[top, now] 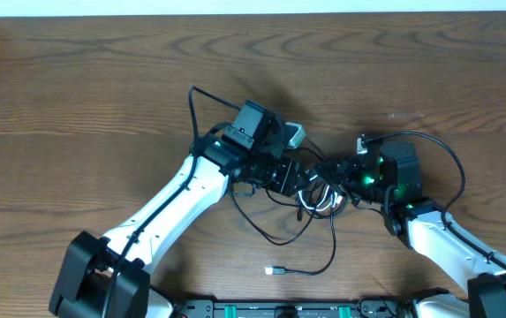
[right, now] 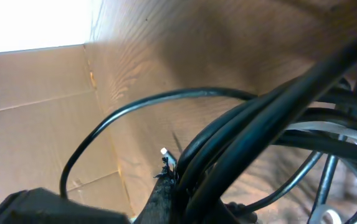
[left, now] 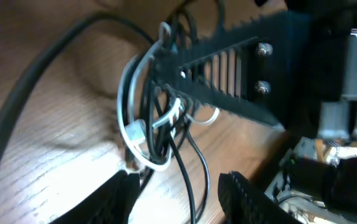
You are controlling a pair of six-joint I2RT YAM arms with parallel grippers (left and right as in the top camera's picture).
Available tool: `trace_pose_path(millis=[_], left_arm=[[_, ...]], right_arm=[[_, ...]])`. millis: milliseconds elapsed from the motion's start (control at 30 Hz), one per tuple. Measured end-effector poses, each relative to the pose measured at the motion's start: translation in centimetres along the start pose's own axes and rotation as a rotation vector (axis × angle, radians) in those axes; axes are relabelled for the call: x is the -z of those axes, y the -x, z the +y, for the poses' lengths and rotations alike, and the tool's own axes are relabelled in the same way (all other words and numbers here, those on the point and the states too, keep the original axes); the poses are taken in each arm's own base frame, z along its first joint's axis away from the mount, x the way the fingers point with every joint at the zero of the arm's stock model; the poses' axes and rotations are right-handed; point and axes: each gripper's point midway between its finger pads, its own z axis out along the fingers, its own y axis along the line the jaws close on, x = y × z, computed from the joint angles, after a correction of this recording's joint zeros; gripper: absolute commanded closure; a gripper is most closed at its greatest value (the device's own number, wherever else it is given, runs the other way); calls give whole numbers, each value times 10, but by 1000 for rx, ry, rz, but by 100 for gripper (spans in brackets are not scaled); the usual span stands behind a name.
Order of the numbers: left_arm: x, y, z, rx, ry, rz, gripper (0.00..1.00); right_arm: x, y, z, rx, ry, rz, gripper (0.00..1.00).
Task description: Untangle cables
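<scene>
**Knot caught between two grippers at mid-table**

In the overhead view the cables [top: 321, 196] sit as a small black-and-white tangle just right of the frame's centre. They lie between the left gripper [top: 298, 181] and the right gripper [top: 334, 172], which nearly meet there. One black cord runs down from the knot and ends in a silvery plug [top: 275, 271] near the bottom edge, lying on the table [top: 102, 88].

In the left wrist view the left gripper's jaws stand partly apart at the bottom of the frame and grip nothing. The knot is just above the gap, nearer the left-hand finger [left: 119, 199], and a white loop seems to touch that finger's tip. Black strands hang down through the gap.

The right gripper's toothed finger [left: 228, 62] crosses the upper right of that view, with loops gathered at its tip. Its jaws are closed. The right wrist view is blurred, but the black cords appear pinched at the fingertip.
</scene>
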Motion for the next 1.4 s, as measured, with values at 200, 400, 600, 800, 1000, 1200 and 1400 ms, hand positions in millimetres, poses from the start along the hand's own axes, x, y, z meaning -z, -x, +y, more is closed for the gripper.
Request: trace_pose_path(millis=[200,400,600,800,1000,1200,1400], left_arm=[[-12,-6,7,44,106,-7,60],[-21,-12,7,48,200,-18,65],[-23,-9,18,84,274,-59,65],[-23,-1,18,89,278,-97,65],[-23,0,19,110,278,-105,66],[-30,-3,19,117,279,-90,72],[-48,-15,23,117,294,-32,77]], right_arm=[[0,-5,2,-32,14,30,99],[1,-7,4,-62,20,44,99],[4,-6,5,-84,38,62,99],[7,-8,7,-95,58,88,99],[8,-11,9,-95,67,109,99],[9,-9,8,-102,70,108,99],[15,-2,8,-118,83,99,99]])
